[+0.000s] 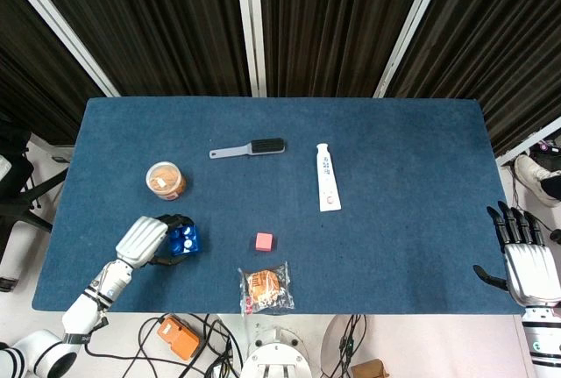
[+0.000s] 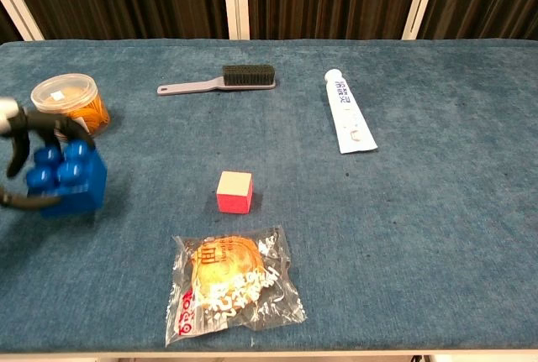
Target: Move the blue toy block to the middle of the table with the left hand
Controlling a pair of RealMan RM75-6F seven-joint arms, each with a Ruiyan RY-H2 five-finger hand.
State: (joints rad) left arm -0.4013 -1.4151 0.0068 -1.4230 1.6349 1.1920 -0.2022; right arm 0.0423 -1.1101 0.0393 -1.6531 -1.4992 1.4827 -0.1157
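Observation:
The blue toy block [image 1: 185, 239] [image 2: 69, 179] is at the near left of the table, tilted and lifted a little off the cloth. My left hand [image 1: 151, 241] [image 2: 23, 156] grips it, fingers around its far side and thumb along its near side. In the chest view only the dark fingers and a bit of the white hand show at the left edge. My right hand [image 1: 524, 260] hangs open beyond the table's right edge, fingers spread, holding nothing; the chest view does not show it.
A pink cube [image 1: 264, 241] [image 2: 234, 191] sits near the table's middle front. A wrapped snack [image 1: 265, 286] [image 2: 231, 282] lies in front of it. An orange-filled jar [image 1: 165, 180] [image 2: 69, 107] stands just behind the block. A brush [image 1: 249, 148] and a white tube [image 1: 327, 177] lie further back.

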